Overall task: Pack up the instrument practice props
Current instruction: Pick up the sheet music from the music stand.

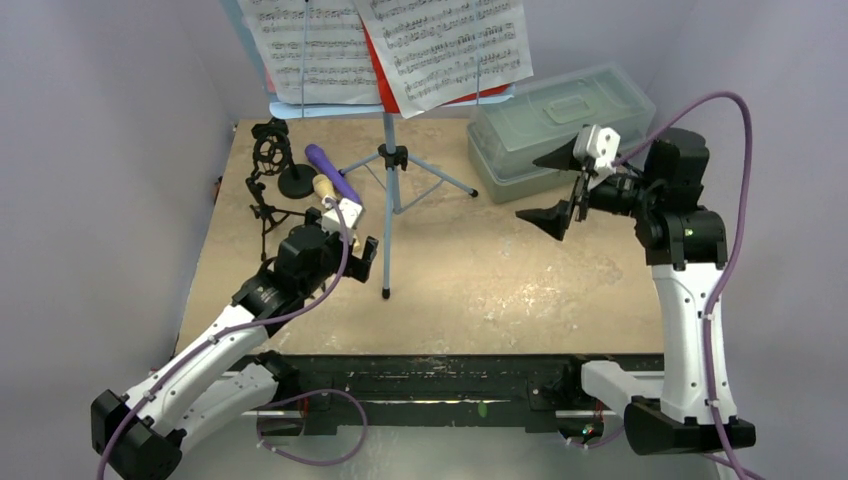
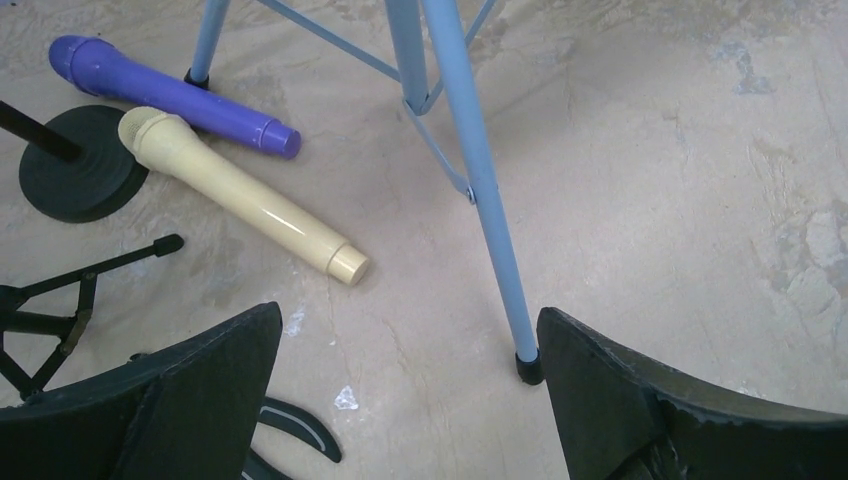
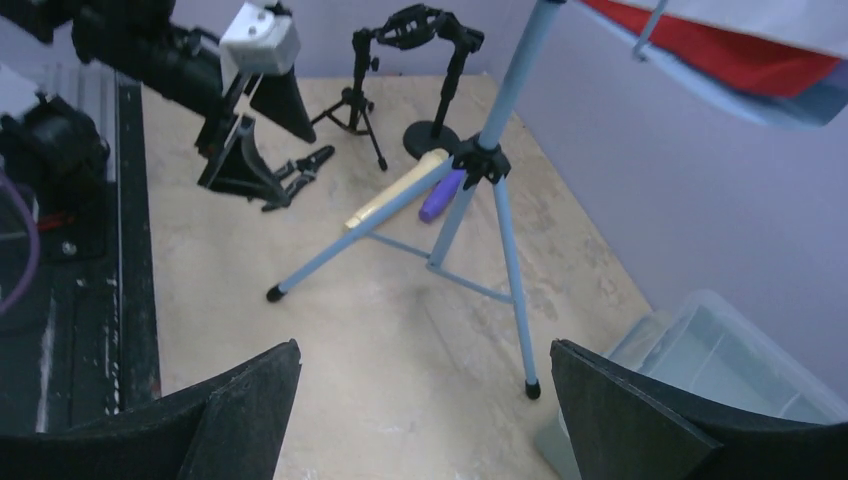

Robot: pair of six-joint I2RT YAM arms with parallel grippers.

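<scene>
Left gripper (image 2: 408, 322), wide and empty, sits at 9 o'clock by a leg of the rack (image 2: 480, 170); right gripper (image 3: 425, 350), wide too, at 2. Tan mic (image 2: 240, 195) and purple mic (image 2: 170, 95) lie at 10 o'clock.

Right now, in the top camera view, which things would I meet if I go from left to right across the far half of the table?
From the left: round-base mic holder → purple microphone → pale-blue music rack → lidded plastic box.
</scene>
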